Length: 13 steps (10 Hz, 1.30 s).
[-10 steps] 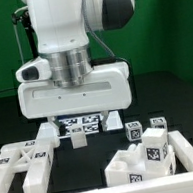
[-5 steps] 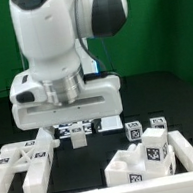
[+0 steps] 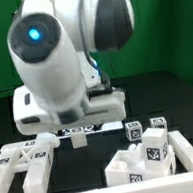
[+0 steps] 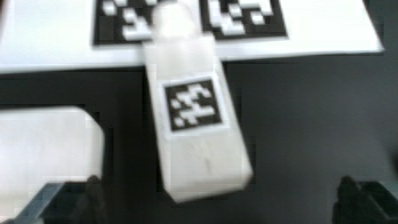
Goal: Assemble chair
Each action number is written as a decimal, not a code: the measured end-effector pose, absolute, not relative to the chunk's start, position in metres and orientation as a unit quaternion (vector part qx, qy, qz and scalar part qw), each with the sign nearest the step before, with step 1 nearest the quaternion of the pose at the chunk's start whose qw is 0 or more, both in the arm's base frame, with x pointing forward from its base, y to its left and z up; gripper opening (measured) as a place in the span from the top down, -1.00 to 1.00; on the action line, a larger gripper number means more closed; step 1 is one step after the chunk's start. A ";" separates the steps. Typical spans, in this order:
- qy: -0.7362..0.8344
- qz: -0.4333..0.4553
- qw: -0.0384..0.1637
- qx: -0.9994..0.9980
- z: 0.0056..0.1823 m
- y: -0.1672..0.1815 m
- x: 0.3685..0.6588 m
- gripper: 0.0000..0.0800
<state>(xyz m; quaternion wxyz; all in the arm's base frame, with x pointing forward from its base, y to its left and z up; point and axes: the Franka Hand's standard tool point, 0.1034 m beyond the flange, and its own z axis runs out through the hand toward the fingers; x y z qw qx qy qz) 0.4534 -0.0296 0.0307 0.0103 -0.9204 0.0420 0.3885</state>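
Note:
A white chair bar with a black-and-white tag (image 4: 196,110) lies on the black table, one end reaching onto the marker board (image 4: 54,40). My gripper (image 4: 214,205) hangs above the bar's free end. It is open, and both dark fingertips (image 4: 63,200) stand well clear of the bar. In the exterior view the bar (image 3: 79,138) shows just below the gripper body (image 3: 71,109), and the fingertips show on either side of the bar. The X-braced chair panel (image 3: 23,157) lies at the exterior view's left. Several chunky tagged chair pieces (image 3: 143,150) are clustered at the exterior view's right.
A low white L-shaped wall (image 3: 190,156) runs along the front and the exterior view's right side, against the clustered pieces. A white block (image 4: 45,140) lies beside the bar in the wrist view. The arm's large wrist fills the upper middle of the exterior view.
The arm's wrist has rotated and swung toward the exterior view's left and toward the camera. The gripper body has stayed nearly in place. The chair pieces have not moved.

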 end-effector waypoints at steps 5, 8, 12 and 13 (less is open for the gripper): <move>0.023 0.506 0.020 -0.862 0.020 -0.026 0.451 -0.62; 0.025 0.501 0.025 -0.865 0.013 -0.028 0.451 -0.62; 0.031 0.498 0.015 -0.866 0.008 -0.023 0.437 -0.62; 0.031 0.498 0.015 -0.866 0.008 -0.023 0.437 -0.35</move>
